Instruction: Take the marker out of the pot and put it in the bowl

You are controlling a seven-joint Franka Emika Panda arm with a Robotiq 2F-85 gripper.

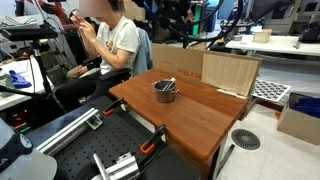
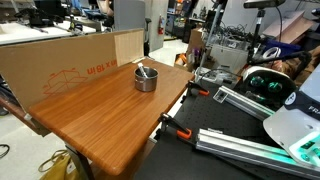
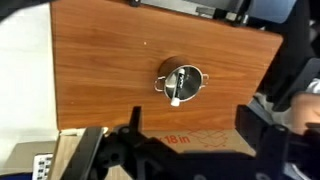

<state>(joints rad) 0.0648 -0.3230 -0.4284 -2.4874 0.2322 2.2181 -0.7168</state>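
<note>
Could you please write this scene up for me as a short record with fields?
table: wooden, with a cardboard box standing beside it
pot: metal, upright, near the middle of the table
marker: inside the pot, leaning against its rim
bowl: not seen in any view
claw: open, empty, high above the table
task stage: marker not yet grasped

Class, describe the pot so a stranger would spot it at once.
Find the brown wooden table with cardboard standing along one edge. Near that cardboard sits a small round metal pot. It alone is shiny silver and holds a white marker.
</note>
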